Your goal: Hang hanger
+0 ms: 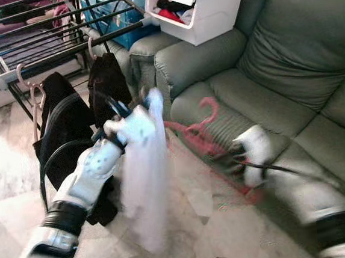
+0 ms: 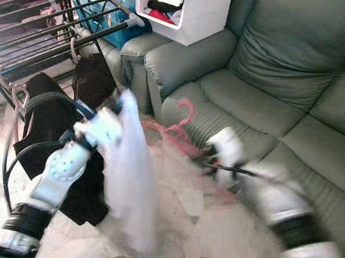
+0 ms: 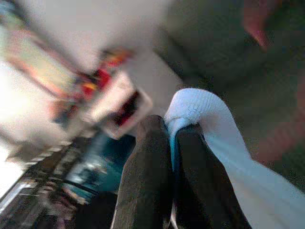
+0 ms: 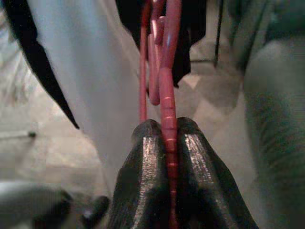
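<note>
**Inspector:** What is each hand holding, and why?

**Onlooker:** The right hand (image 4: 164,143) is clamped on the hanger (image 1: 198,130), a red one, fingers together on its bar; the hook rises ahead of that hand, over the sofa (image 1: 288,64). The left hand (image 3: 174,157) is pinched shut on a white cloth (image 1: 147,179), which hangs below it. I judge the cloth is held high so that it drapes free for the hanger, which sits just beside it.

**Inspector:** Surroundings? Obstructions?

**Onlooker:** Beyond the left hand stands the rack (image 1: 43,37), with dark garments (image 1: 66,123) already on hooks. A white bin (image 1: 201,9) sits on the sofa arm, past both hands. The garments leave much of the rack bare, so there is free space. The head views are blurred.
</note>
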Motion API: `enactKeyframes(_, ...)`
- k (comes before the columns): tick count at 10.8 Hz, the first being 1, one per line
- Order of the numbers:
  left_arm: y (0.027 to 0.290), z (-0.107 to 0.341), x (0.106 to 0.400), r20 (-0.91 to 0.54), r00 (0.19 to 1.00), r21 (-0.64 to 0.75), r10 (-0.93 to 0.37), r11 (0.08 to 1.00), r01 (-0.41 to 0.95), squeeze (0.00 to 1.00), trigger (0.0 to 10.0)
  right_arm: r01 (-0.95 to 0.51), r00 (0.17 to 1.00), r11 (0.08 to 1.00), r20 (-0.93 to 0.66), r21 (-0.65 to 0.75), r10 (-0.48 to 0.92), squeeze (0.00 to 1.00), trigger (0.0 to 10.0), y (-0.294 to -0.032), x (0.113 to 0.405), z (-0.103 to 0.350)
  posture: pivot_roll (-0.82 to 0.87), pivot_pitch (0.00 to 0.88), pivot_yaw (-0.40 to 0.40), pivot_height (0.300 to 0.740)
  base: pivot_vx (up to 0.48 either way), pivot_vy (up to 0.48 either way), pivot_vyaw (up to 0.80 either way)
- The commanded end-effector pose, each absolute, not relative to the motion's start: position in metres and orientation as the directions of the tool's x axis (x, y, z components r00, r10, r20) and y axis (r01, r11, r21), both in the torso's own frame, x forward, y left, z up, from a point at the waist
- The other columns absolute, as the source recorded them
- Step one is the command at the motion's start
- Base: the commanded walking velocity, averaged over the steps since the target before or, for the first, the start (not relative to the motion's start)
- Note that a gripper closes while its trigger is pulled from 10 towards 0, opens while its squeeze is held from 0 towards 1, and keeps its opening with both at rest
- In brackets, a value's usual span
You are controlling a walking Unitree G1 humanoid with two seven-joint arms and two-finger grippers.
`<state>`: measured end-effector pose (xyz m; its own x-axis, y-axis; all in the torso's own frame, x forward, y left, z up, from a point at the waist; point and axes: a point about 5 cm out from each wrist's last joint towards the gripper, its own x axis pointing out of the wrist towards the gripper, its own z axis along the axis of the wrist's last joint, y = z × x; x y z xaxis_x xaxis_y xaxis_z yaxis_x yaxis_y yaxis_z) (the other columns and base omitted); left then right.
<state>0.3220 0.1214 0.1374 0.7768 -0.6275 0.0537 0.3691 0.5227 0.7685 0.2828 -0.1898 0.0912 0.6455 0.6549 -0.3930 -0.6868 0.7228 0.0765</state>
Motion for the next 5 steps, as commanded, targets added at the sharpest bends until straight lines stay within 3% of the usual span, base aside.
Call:
enactKeyframes(1, 0.117, 0.126, 0.317, -0.076, 0.711, 0.785, -0.699, 0.398, 0.474, 0.0, 10.0, -0.759, 0.61, 0.651, -0.387, -0.032, 0.692, 0.0, 10.0, -0.193, 0.287, 0.109, -0.05, 0.0, -0.039, 0.74, 0.0, 0.0, 0.0)
enactKeyframes(3, 0.131, 0.104, 0.315, -0.262, 0.662, 0.787, -0.702, 0.242, 0.567, 0.0, 10.0, -0.745, 0.649, 0.648, -0.403, -0.16, 0.646, 0.0, 10.0, -0.212, 0.295, 0.119, -0.05, 0.0, -0.033, 0.74, 0.0, 0.0, 0.0)
enactKeyframes(5, 0.152, 0.081, 0.309, -0.517, 0.557, 0.693, -0.65, 0.065, 0.718, 0.0, 10.0, -0.771, 0.621, 0.595, -0.474, -0.226, 0.625, 0.0, 10.0, -0.216, 0.286, 0.104, -0.05, 0.0, -0.025, 0.74, 0.0, 0.0, 0.0)
